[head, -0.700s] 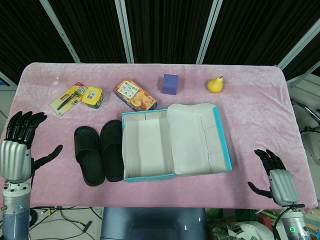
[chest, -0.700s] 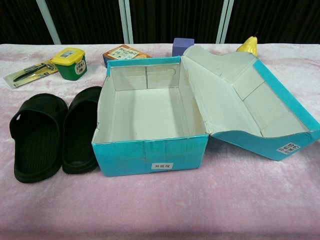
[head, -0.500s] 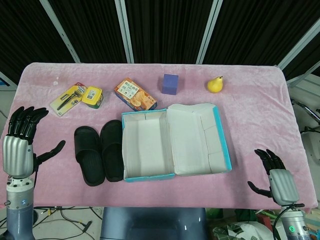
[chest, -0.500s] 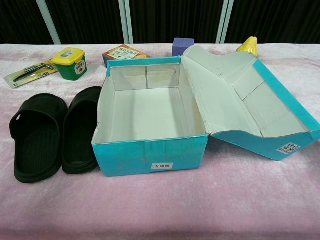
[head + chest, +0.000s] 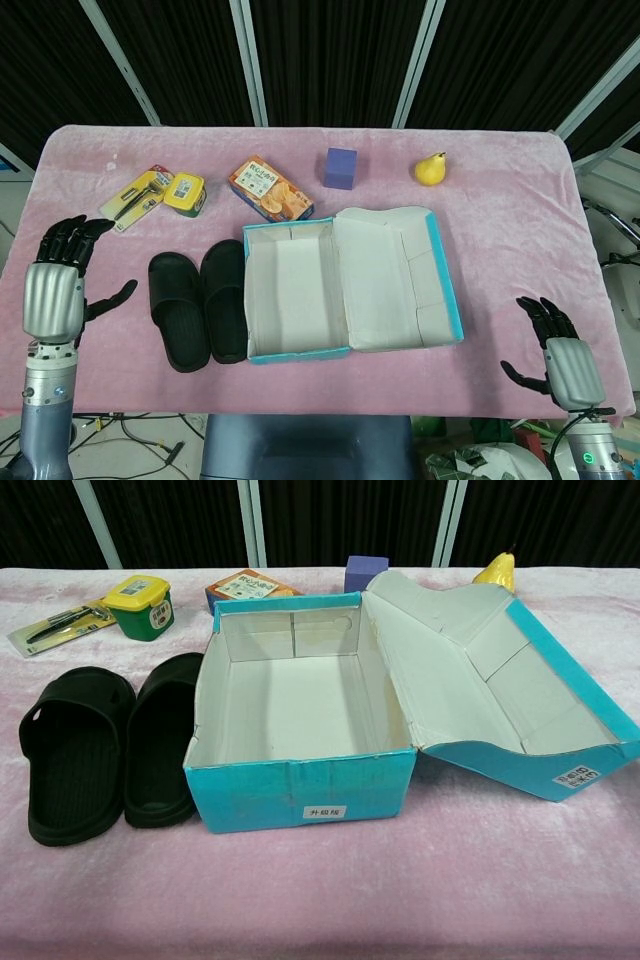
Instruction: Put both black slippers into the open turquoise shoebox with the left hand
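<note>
I have not put anything away yet: both black slippers, the outer slipper (image 5: 178, 312) and the inner slipper (image 5: 226, 300), lie side by side on the pink table (image 5: 500, 210), the inner one right up against the open turquoise shoebox (image 5: 295, 290), which has nothing in it. My left hand (image 5: 58, 290) is off to the side of the slippers with its fingers spread and nothing in it. My right hand (image 5: 560, 355) waits open at the near right corner, so I must pick up and drop in both slippers.
</note>
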{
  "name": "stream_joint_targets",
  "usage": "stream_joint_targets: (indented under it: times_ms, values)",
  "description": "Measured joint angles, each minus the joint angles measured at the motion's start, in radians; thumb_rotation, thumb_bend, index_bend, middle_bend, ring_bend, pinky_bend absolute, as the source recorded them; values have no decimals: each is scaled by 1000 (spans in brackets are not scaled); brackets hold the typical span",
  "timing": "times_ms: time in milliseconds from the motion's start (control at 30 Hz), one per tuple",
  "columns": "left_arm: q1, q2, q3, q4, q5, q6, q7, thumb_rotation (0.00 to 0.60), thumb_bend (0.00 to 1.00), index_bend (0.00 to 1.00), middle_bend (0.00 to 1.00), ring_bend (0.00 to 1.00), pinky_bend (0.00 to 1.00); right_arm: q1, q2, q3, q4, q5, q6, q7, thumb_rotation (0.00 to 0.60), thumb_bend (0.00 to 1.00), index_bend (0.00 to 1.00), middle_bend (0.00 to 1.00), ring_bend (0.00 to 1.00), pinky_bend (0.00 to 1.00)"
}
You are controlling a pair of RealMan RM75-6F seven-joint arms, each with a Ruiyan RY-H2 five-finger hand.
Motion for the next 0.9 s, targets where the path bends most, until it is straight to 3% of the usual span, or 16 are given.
stream_joint_targets:
  times_ms: [233,433,733,900]
  values:
    - [-75,19,-5,-6,-272,-231,152,600,5,168,249,179,232,-8,3,1,12,14,8,13,600,134,129,100,0,103]
    - [-166,9,-10,-8,-534,-368,296,600,0,127,247,182,220,-9,4,0,14,16,7,16,600,133,129,100,0,104]
    - [-317,-51,-10,32,-856,-453,463,600,0,125,261,219,224,-12,4,0,26,29,3,29,600,133,128,100,0,103]
    - [-378,-89,-4,106,-955,-476,510,600,0,125,270,229,235,-10,1,1,29,34,-4,32,600,133,128,100,0,103]
